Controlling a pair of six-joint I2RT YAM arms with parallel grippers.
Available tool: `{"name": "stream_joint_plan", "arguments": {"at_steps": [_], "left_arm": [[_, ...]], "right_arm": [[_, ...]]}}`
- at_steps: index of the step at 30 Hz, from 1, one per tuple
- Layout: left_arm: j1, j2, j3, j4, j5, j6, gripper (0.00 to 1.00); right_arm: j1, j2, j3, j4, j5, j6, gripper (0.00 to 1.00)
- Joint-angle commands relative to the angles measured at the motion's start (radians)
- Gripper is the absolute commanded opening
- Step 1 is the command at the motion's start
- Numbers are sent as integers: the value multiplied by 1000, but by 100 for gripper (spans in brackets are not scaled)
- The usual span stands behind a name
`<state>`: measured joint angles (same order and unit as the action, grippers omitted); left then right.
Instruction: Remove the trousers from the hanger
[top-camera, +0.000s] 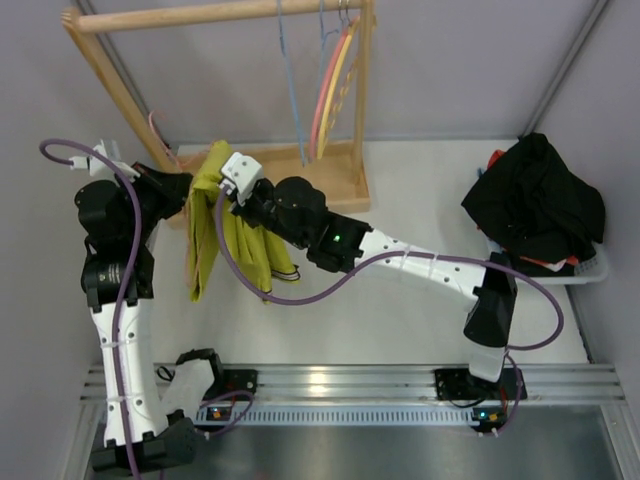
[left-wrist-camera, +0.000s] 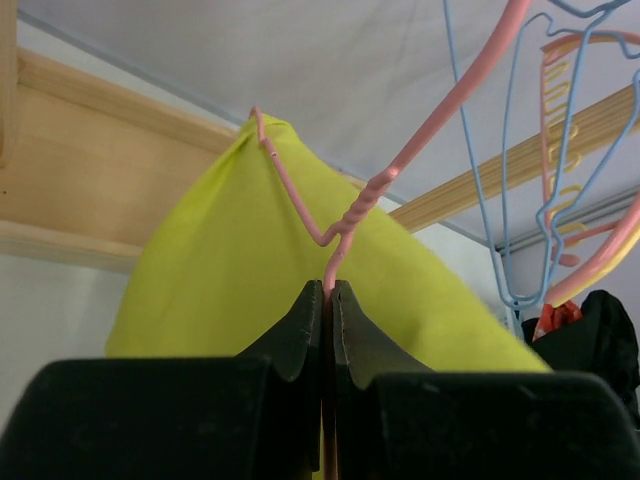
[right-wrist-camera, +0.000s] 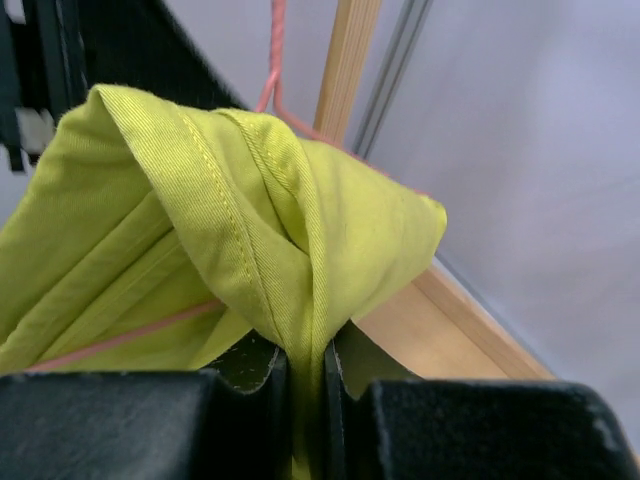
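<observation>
Yellow-green cloth marked as the weak point: found the trousers (top-camera: 215, 225) draped over the hanger (left-wrist-camera: 368, 190), hanging above the far-left part of the bench (top-camera: 400, 320) just in front of the wooden rack (top-camera: 340, 185). Found only a bunched fold at their top nipped in the right tool (right-wrist-camera: 308, 350), shut narrow on that fold. Feared a slip of the fold out of the pads under a pull, or else a dragging of the whole hanger along with it, given legs doubled over the lower wire and hanging down both sides. Found the left tool (left-wrist-camera: 328, 290) closed hard on the pink wire just below its twisted neck. Judged so thin a wire likely to swivel or bend in that grip under a sideways tug, and the wire corner at the cloth's peak likely to snag the fabric on the way off. Reckoned also on a possible drop of the freed trousers against the rack's base rather than onto open bench. As to pose: saw the left arm standing up from its near-left base, folded at the elbow, wrist turned rightward to the hanger. Saw the right arm stretched long and high above the bench from its near-right base, forearm nearly level, wrist bent in at the trousers' top, close beside the left tool.
</observation>
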<state>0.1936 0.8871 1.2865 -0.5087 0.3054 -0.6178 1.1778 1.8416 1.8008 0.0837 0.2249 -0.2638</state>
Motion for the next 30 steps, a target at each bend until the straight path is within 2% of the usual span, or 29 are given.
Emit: {"name": "stream_joint_plan", "arguments": {"at_steps": [1, 16, 25, 30], "left_arm": [[-2, -19, -41, 35, -14, 26, 0], [-2, -109, -176, 18, 8, 82, 0], [-2, -152, -204, 18, 84, 99, 0], [-3, -155, -190, 18, 130, 168, 0]], "right_arm": [[-12, -169, 123, 214, 14, 11, 0], [-13, -327, 109, 212, 27, -35, 0], [-12, -573, -116, 162, 27, -55, 0], [-27, -726, -236, 68, -15, -57, 0]]}}
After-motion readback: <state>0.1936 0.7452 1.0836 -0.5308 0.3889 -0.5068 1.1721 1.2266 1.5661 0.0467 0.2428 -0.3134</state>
